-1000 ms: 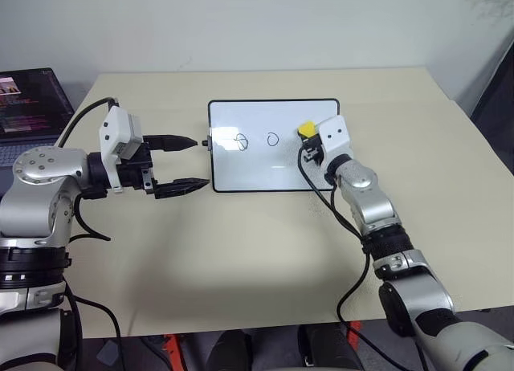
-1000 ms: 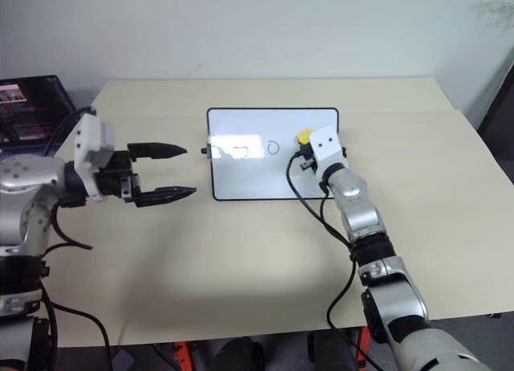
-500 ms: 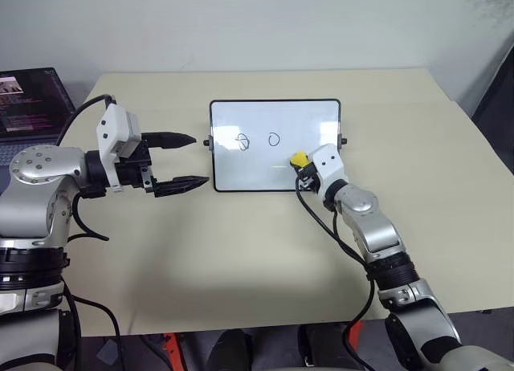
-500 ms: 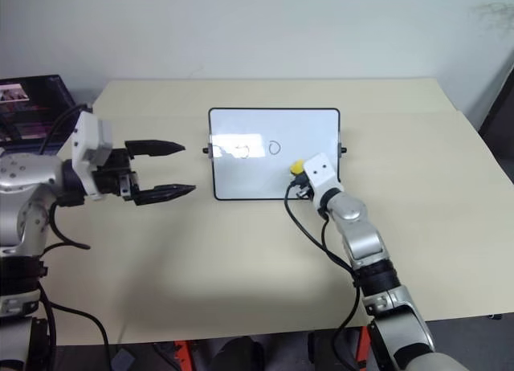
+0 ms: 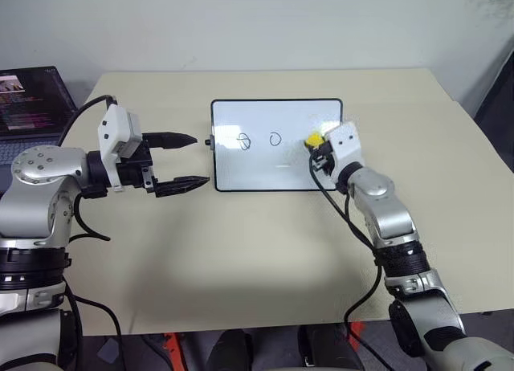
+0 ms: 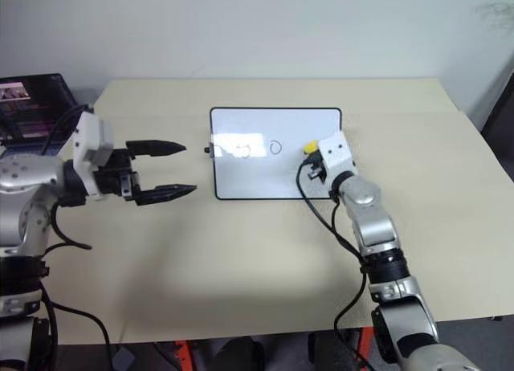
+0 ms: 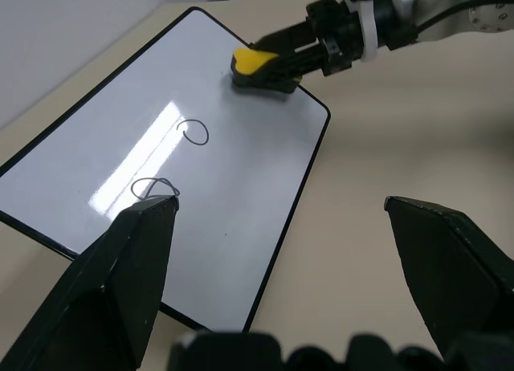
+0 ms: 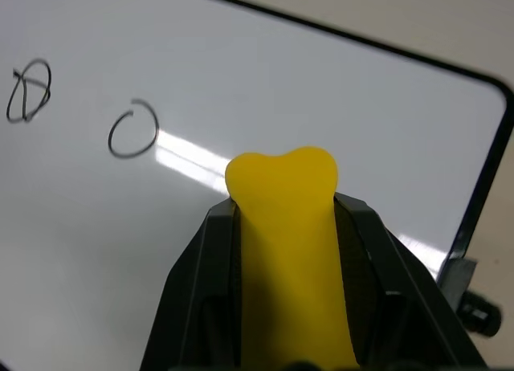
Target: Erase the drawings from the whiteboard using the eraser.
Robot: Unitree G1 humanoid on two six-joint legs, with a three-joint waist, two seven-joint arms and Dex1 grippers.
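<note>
The whiteboard [image 5: 265, 169] lies flat on the table ahead of me. Two drawings show on it: a crossed oval [image 5: 243, 140] and, to its right, a circle [image 5: 275, 138]. My right gripper [image 5: 318, 145] is shut on the yellow eraser [image 5: 312, 137], which rests on the board's right part, right of the circle. In the right wrist view the eraser [image 8: 283, 218] sits between the black fingers, with the circle [image 8: 132, 130] and the crossed oval [image 8: 30, 90] beyond it. My left gripper [image 5: 200, 160] hangs open just left of the board, holding nothing.
An open laptop [image 5: 28, 98] stands at the table's far left corner. A small black knob [image 5: 209, 143] sticks out of the board's left side, close to my left fingertips. Bare tabletop lies in front of and right of the board.
My right gripper swept the eraser from the board's upper right down to its near edge, then back up to the right part. The left arm kept still.
</note>
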